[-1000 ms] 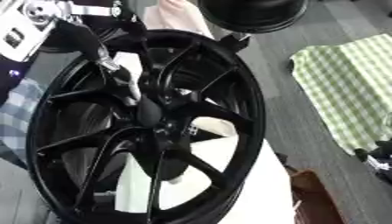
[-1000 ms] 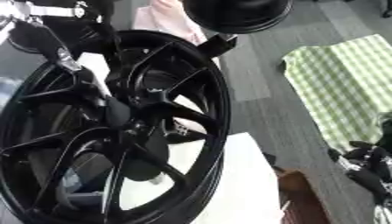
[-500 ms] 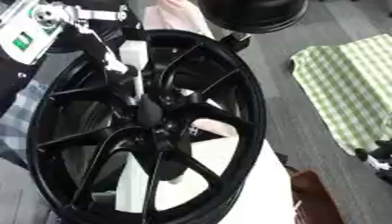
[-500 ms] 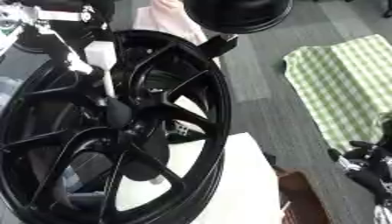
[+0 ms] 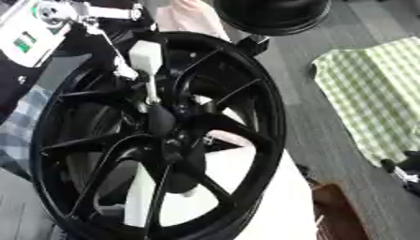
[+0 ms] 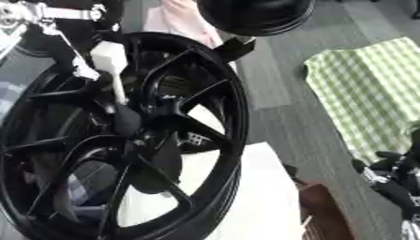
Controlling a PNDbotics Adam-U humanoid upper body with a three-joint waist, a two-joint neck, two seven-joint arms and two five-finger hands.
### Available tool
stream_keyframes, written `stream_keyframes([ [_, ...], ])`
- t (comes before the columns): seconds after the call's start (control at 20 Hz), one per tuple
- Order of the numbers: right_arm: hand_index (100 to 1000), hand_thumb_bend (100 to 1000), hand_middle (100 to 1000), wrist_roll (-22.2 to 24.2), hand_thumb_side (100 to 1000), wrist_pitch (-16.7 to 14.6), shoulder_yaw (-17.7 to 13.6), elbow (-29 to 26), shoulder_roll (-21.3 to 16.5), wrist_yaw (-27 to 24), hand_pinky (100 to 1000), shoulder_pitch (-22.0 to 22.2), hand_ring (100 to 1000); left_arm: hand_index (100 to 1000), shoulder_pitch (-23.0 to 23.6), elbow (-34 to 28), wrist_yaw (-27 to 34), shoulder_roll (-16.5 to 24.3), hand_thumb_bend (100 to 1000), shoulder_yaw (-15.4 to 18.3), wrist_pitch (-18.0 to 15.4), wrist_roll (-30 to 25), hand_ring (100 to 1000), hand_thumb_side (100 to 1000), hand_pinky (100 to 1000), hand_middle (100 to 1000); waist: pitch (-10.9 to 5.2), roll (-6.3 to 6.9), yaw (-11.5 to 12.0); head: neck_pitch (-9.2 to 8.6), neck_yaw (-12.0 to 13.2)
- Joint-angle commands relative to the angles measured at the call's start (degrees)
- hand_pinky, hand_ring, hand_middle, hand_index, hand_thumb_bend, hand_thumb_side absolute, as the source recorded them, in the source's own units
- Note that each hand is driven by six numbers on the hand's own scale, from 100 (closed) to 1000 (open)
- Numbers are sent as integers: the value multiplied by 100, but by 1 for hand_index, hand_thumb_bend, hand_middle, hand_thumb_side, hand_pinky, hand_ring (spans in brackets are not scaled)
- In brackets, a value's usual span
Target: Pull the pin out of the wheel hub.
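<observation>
Wheel hub [image 5: 164, 145], a large black alloy rim with thin paired spokes, stands tilted on a white table [image 5: 279, 206] and fills most of the left and centre of both eye views, its near edge cut off at the bottom. At the centre of the rim, where the spokes meet, sits a dark boss, and from it a slim pale pin [image 5: 150, 86] rises toward the far left, topped by a broader white block-shaped head [image 5: 146, 57]. The left hand [image 5: 123, 70] comes in from the far left corner, its silver and black arm parts showing by a white casing with a green label [image 5: 25, 40]; its fingers lie right at the pin's white head, but the blur does not let me tell whether they are closed round it or only touching it. The right hand [image 6: 393, 180] shows at the right edge, low down, well apart from the rim, dark and partly cut off, so how far it is open cannot be told. On the grey floor to the right lies a green and white checked cloth [image 5: 377, 98]. Beyond the rim, at the far edge, rests a second round black object [image 5: 271, 16], and beside it something pale pink [image 5: 189, 18].
</observation>
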Motion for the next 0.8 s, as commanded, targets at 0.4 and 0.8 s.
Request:
stream_keyframes([
  [0.4,664,649,484,-31,215,-7,-54,-66,-192,37,472,9,607,351,-205,-969,589,848,434,1456,-102,-614,382,100,572,146,-185,-47,75,-16,-45],
  [0.8,664,649,483,-102,215,-18,-126,-60,-217,22,472,62,607,352,634,-1031,405,1971,424,2637,259,665,376,100,570,137,-184,-20,203,22,-86],
])
